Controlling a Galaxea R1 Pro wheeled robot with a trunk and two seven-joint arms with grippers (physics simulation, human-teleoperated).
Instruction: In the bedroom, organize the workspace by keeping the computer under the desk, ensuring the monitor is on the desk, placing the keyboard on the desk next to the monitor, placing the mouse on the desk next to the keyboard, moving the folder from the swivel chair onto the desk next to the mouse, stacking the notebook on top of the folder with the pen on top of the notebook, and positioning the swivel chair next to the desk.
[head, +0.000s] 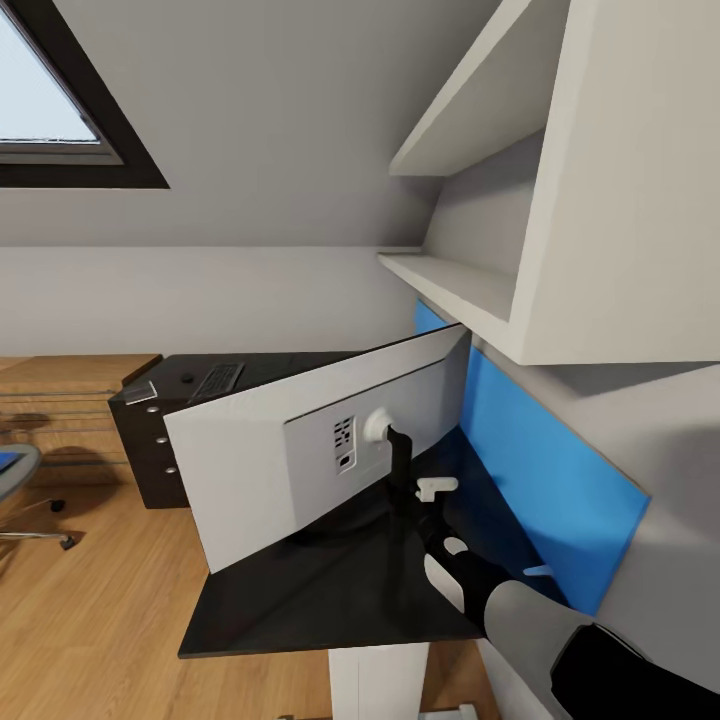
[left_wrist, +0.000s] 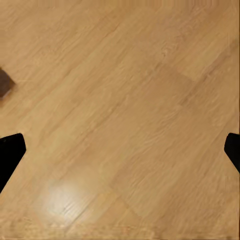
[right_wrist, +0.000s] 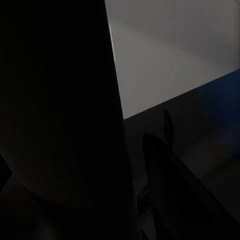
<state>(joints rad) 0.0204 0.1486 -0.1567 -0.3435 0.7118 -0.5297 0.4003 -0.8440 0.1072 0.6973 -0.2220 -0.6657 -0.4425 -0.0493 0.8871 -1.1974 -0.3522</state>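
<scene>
Far left in the head view, the swivel chair pokes in on the wood floor, something blue on its seat, likely the folder but too cropped to tell. Next right, the black drawer pedestal of the bench, with the keyboard lying flat on top and a small dark lump, probably the mouse, just beside it. Left hand: the left wrist view shows its dark fingertips set wide apart over bare floor, holding nothing.

Centre: the monitor stands on the bench, pale back toward the camera, tilted, on a black stand post. Right of that, the right hand reaches in at the stand's base by the blue wall panel; cannot tell whether it is spread or pinching, as the right wrist view is mostly dark.

Handling judgement: the monitor looks rigid, top-heavy and fragile on the screen side, so likely to tip if pushed high. Best hold is low on the post or base, not the thin panel edge.
</scene>
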